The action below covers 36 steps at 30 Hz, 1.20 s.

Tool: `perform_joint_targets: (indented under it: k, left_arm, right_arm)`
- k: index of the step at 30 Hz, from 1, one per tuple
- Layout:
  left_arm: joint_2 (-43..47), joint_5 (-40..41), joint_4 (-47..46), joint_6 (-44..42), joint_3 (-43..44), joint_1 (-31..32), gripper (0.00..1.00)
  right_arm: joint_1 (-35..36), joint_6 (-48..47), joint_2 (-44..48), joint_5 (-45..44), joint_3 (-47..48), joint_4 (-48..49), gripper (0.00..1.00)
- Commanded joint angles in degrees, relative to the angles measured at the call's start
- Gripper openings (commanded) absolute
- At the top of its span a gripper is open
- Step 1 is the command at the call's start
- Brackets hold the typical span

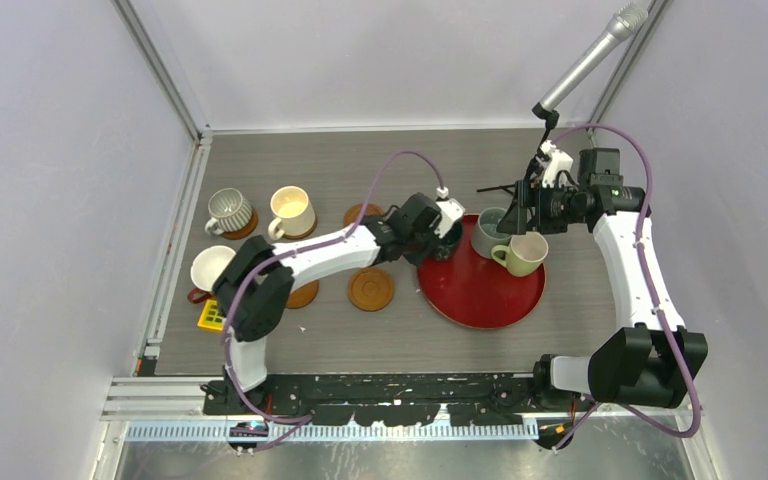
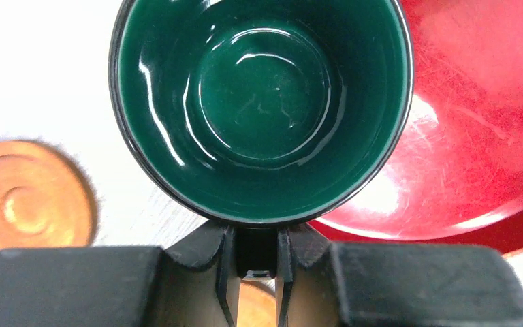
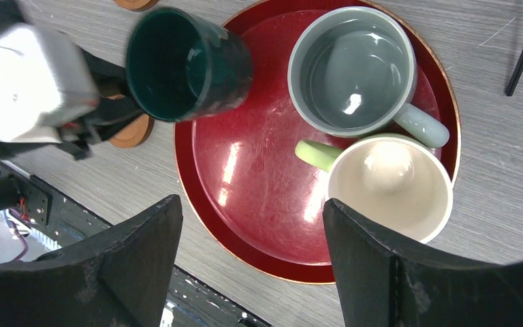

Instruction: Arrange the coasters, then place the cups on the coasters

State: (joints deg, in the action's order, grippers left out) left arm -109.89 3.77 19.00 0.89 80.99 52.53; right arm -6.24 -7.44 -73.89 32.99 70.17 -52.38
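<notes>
the left gripper is pinched narrow on the handle of the glossy dark teal ceramic mug. the mug hangs at the left rim of the large round red lacquered tray, partly over the tray and partly beyond it, and it looks tipped in the right wrist view. the step in hand seems to be carrying this mug to a free coaster. two bare round brown wooden coasters lie just left of the tray, the far coaster and the near coaster; either is a short reach. a handle pinch lets the mug swing, so it is best to lift until the base clears the tray's rim, then move slowly and level. centre the base over the coaster's rings before lowering, and let go only once the mug sits flat. the right gripper hovers with its jaws wide and holds nothing, above the near half of the tray. the grey-blue ceramic mug and the pale green ceramic mug stand on the tray's right half, touching or nearly so, so the right gripper should wait until the left arm is off the tray.
</notes>
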Motion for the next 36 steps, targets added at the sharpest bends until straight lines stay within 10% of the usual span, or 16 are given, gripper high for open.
perform_joint_targets:
  k: [1,36]
  left_arm:
    - [11.8,-0.7,-10.8,-3.7,-1.9,-2.2,0.00]
    - [65.1,-23.8,13.3,-25.5,-45.4,-43.9,0.00]
  right_arm:
    - [-0.3,-0.7,-0.4,0.5,2.9,0.2,0.80]
    - [1.8,0.2,-1.5,-0.4,0.6,-1.0,0.80]
